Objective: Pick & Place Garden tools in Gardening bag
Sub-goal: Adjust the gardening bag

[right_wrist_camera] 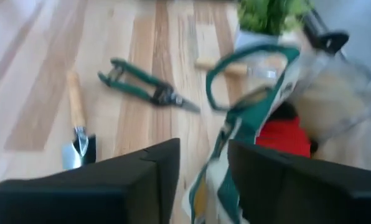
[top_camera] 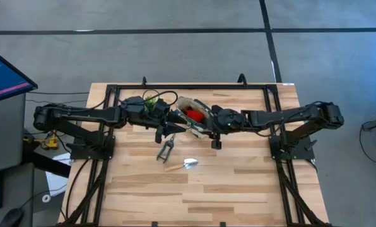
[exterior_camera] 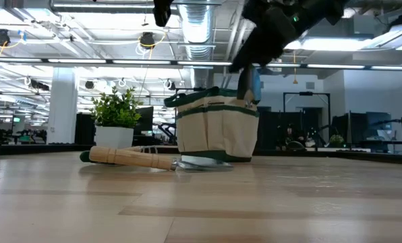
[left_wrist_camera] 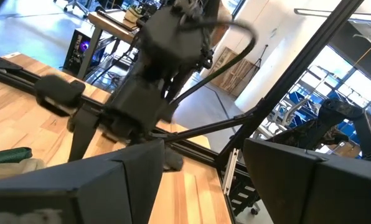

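Observation:
The cream gardening bag (top_camera: 189,108) with green trim stands upright near the table's far middle, a red piece (right_wrist_camera: 282,138) inside it. My right gripper (right_wrist_camera: 204,146) hovers open over the bag's rim, slanting down from the right. My left gripper (left_wrist_camera: 203,146) stands open and level at the bag's left side (top_camera: 174,118), with nothing between its fingers. Green-handled pruning shears (top_camera: 166,149) and a wooden-handled trowel (top_camera: 182,165) lie flat on the table nearer the front. Another wooden-handled tool (right_wrist_camera: 234,66) lies by the plant pot. My right gripper has the bag's green-trimmed rim (right_wrist_camera: 218,163) standing between its open fingers, which come slanting down from the table's right. Whether either finger touches the rim, I cannot tell.
A small green potted plant (top_camera: 151,101) stands just left of the bag, under my left arm. A black metal frame (top_camera: 194,86) runs around the table's far part. The near half of the wooden table (top_camera: 200,195) is bare board.

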`<state>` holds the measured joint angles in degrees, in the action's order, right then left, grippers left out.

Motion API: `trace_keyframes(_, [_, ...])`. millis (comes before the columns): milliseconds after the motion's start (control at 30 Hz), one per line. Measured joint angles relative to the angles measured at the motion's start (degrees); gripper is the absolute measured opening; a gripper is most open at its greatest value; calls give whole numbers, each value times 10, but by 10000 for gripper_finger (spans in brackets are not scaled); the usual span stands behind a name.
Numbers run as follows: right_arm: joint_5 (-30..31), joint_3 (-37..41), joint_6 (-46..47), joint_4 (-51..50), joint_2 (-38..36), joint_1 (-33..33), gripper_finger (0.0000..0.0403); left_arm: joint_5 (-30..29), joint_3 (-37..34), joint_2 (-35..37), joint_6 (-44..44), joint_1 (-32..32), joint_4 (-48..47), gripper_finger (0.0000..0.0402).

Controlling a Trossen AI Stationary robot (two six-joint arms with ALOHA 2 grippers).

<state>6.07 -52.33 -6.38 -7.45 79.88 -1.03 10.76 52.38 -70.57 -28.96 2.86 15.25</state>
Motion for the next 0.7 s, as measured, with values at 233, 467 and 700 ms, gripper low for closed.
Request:
trace_keyframes(233, [0, -100, -4, -72, 0, 0, 179, 0, 0, 0, 0, 0, 0, 209])
trace_keyframes(467, [0, -198, 123, -248, -1, 3, 166, 0, 0, 0, 4, 0, -17, 209])
trace_keyframes(700, [4, -205, 224, -374, -11, 3, 92, 0, 0, 0, 4, 0, -52, 209])
